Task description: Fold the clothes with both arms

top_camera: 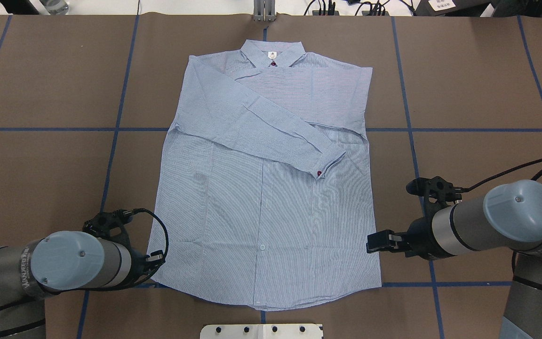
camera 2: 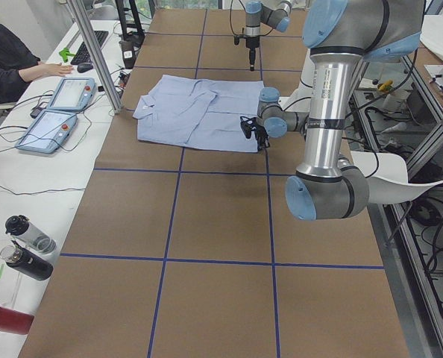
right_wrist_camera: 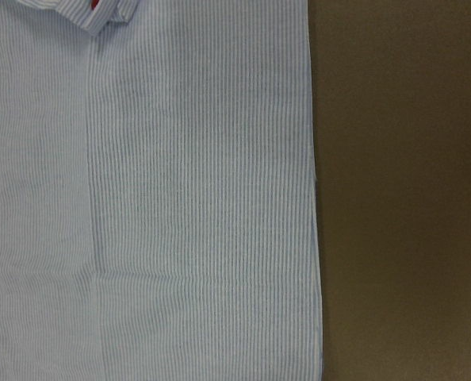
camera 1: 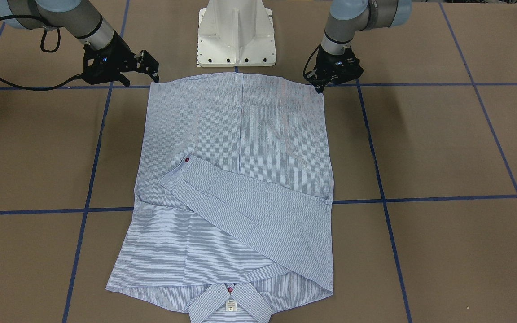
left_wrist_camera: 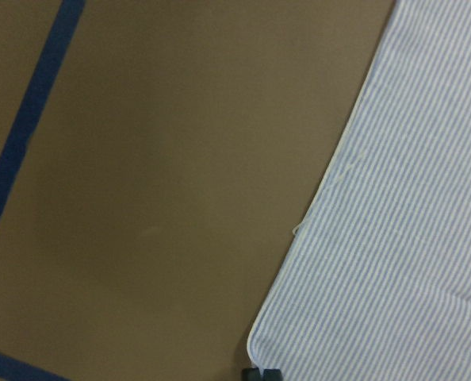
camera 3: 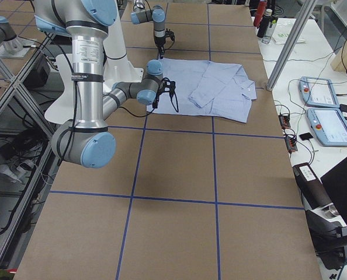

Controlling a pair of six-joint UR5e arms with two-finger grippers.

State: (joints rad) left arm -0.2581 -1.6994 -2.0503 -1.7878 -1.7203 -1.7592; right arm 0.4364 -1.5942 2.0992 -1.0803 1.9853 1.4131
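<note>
A light blue-and-white pinstriped shirt (top_camera: 261,197) was spread flat, front up, on a brown table (top_camera: 464,94) marked with a grid of blue tape lines (top_camera: 464,129). The collar (top_camera: 273,49) was turned to the far side of the table, away from the robot, and a small white neck label (top_camera: 271,53) could be seen inside it. The hem was laid nearest the robot, just in front of the white pedestal base (camera 1: 236,36). Both sleeves were folded in over the chest. The upper sleeve (top_camera: 271,127) was laid slantwise from the shoulder on the robot's left, and its cuff, fastened with a red button (top_camera: 319,173), was placed right of the shirt's middle.

The left gripper (camera 1: 319,88) was held low at the hem corner on the robot's left. In the left wrist view, that corner was seen just beside a black fingertip (left_wrist_camera: 261,373). The jaws were closed on the cloth.

The right gripper (top_camera: 373,242) was held low at the shirt's opposite side edge, close to the hem. Its jaws were wide open, and no cloth was seen to be lifted by it. In the right wrist view, the shirt's front, part of the cuff with its red button, the straight side edge and the bare table beside it were shown.
</note>
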